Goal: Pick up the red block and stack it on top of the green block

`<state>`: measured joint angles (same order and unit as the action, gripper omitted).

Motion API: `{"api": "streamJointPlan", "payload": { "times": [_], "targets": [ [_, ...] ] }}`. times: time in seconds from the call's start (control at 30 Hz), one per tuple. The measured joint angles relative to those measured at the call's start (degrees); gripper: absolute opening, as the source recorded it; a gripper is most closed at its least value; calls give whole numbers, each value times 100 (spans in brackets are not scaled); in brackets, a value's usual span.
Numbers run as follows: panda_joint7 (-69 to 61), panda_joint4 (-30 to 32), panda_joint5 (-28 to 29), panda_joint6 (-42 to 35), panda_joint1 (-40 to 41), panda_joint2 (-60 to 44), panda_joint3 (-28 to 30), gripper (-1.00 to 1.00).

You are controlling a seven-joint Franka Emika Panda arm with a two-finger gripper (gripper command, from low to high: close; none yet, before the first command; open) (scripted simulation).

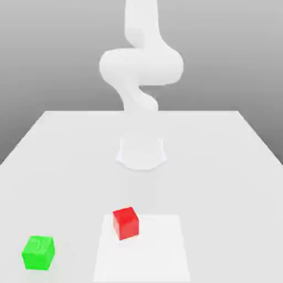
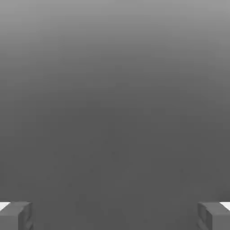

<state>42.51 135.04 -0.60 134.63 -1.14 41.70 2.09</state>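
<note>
The red block [image 1: 126, 223] sits on the white table [image 1: 221, 166] near its front edge, slightly toward the exterior view's left of centre. The green block [image 1: 38, 252] rests on the table further to the exterior view's left and closer to the front, well apart from the red one. In the hand view my gripper [image 2: 115, 215] is open, its two grey fingertips [image 2: 18, 214] standing far apart with nothing between them and plain grey background beyond. The arm [image 1: 141, 66] rises from its base and bends up out of the exterior view.
The arm's round white base [image 1: 141, 152] stands at the middle of the table, behind the blocks. A slightly lighter square patch [image 1: 149, 249] marks the tabletop under and beside the red block.
</note>
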Motion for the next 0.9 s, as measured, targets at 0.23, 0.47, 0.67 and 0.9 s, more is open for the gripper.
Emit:
{"api": "streamJointPlan", "payload": {
  "times": [0.23,0.47,0.67,0.9],
  "targets": [
    [-1059,1033,-146,924,-349,-1392,571,0],
    [-2066,2105,-145,1901,-524,-2873,902,0],
    [-2630,2739,23,2854,-460,-4190,966,0],
    [-3221,2606,-763,3784,-65,-5305,375,0]
  ]
}}
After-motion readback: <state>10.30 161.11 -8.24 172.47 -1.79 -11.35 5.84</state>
